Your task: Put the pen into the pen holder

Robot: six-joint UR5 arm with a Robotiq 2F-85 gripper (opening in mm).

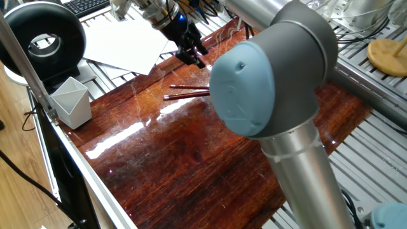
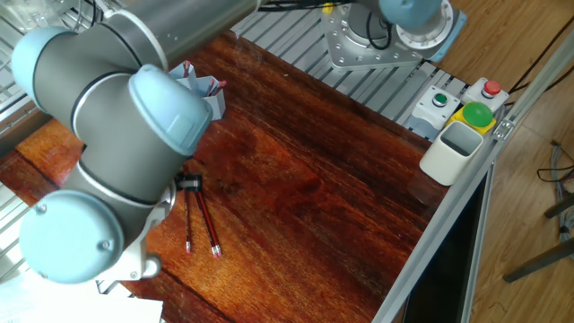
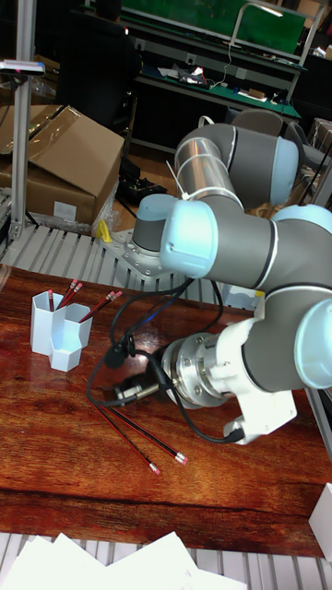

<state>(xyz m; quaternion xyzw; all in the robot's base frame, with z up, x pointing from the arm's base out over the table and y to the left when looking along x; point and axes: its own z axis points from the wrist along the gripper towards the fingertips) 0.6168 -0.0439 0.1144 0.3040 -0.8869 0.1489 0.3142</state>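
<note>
At the far left of one fixed view you see a black ring-shaped device (image 1: 41, 38) standing by the table's edge, and just below it a pale angular cup (image 1: 71, 102) at the corner of the glossy dark wooden tabletop (image 1: 191, 165). White paper sheets (image 1: 124, 41) lie at the upper left, overlapping the wood. Right of them, near the top centre, the gripper (image 1: 196, 58) hangs tilted above the board; its black fingers look close together, but you cannot tell whether they clamp anything. Just below it lie 2 red pens (image 1: 187, 91), almost parallel and near each other, their right ends hidden behind the arm's large grey and blue joint (image 1: 264, 76). At the upper right a tan disc (image 1: 386, 54) rests on the slatted metal bench (image 1: 381, 159).

In the tall fixed view, the light blue pen holder (image 3: 55, 332) stands upright at the left of the table with several red pens inside, well apart from the 2 on the wood. Cardboard boxes (image 3: 65, 157) sit behind at the left, workbenches farther back.

In the other fixed view, the right edge carries a button box (image 2: 462, 103) with green and red buttons.
</note>
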